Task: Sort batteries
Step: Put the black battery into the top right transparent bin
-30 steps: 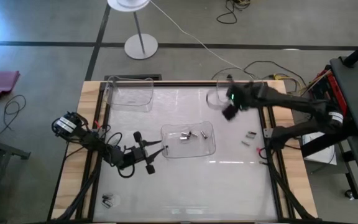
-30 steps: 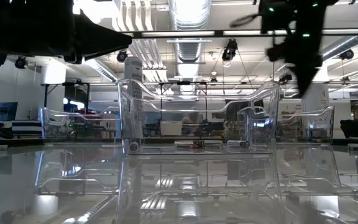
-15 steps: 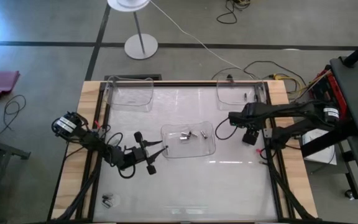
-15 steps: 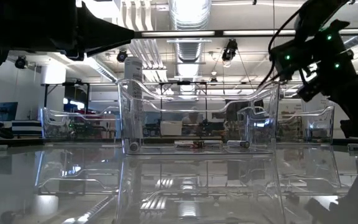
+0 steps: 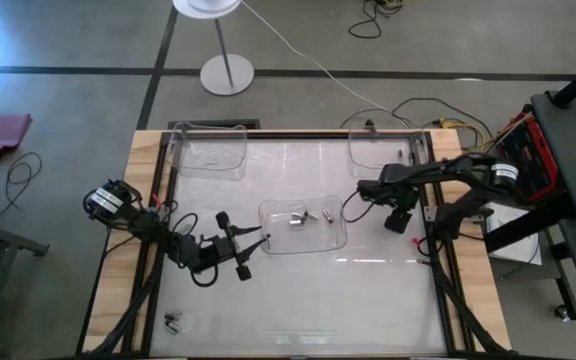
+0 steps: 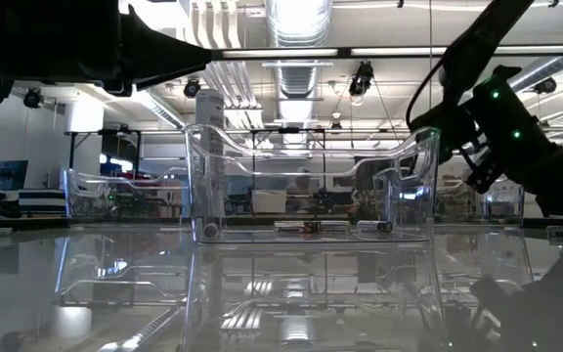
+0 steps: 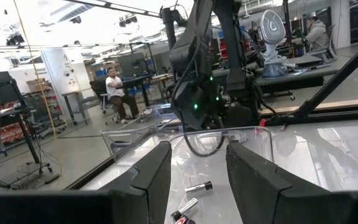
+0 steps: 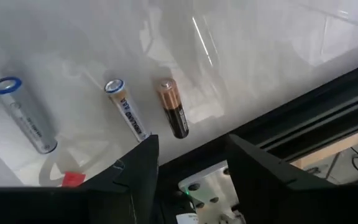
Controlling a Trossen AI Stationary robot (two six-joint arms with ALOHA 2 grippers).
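Three batteries [image 8: 126,118] lie on the glossy table [image 8: 260,37]; right claw [image 8: 188,146] released; left claw [image 7: 197,168] released.

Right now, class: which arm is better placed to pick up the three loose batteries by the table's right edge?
The right gripper: open, it hangs directly above those batteries. The left gripper waits beside the middle tray.

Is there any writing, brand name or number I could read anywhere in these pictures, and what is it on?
Nothing can be read for certain.
Right wrist view, the white battery: dark print along its side, too small to read.
The copper-and-black battery beside it: no legible label.
The silvery battery with a blue ring: faint marks, unreadable.
Low view, the white pillar in the room behind: dark marks, too blurred to read.
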